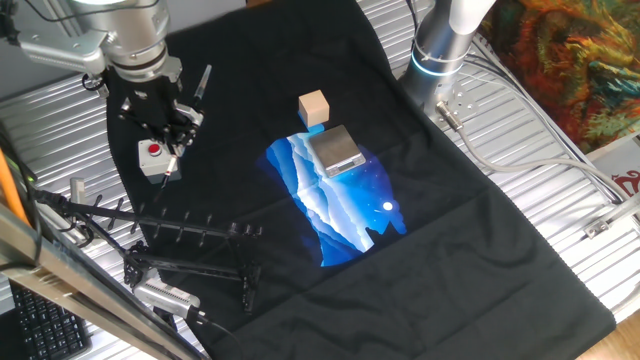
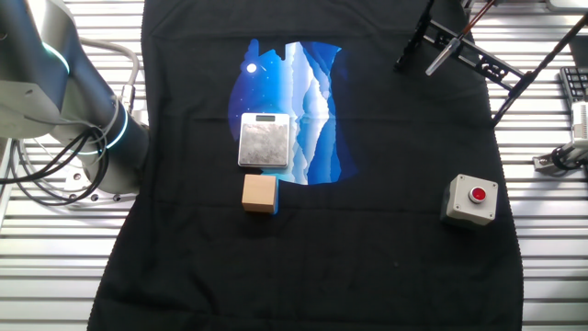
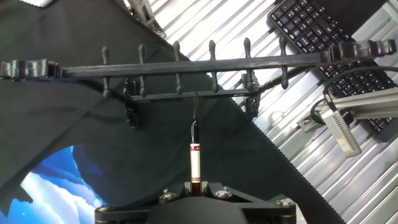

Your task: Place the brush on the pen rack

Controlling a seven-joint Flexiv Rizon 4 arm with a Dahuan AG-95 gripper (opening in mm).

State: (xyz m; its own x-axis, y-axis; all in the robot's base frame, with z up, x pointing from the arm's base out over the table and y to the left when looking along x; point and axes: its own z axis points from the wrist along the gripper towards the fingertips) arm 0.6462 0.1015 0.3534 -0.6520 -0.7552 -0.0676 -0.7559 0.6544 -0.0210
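In the hand view the brush (image 3: 195, 155) sticks straight out from between my jaws, with a dark red handle, a white and red band, then a thin black end. My gripper (image 3: 196, 185) is shut on the middle of its handle. The thin tip points towards the pen rack (image 3: 186, 63), a black frame whose long top bar carries a row of short pegs. In one fixed view my gripper (image 1: 172, 135) hangs above the table at the left, with the pen rack (image 1: 195, 232) below it toward the front. The other fixed view shows the pen rack (image 2: 455, 46) at the top right, and the gripper is out of frame.
A grey box with a red button (image 1: 153, 157) sits just under my hand. A wooden cube (image 1: 313, 107) and a small silver scale (image 1: 335, 150) lie mid-cloth. A keyboard (image 3: 323, 43) and a white device with cables (image 3: 339, 130) lie beyond the rack on the ribbed metal table.
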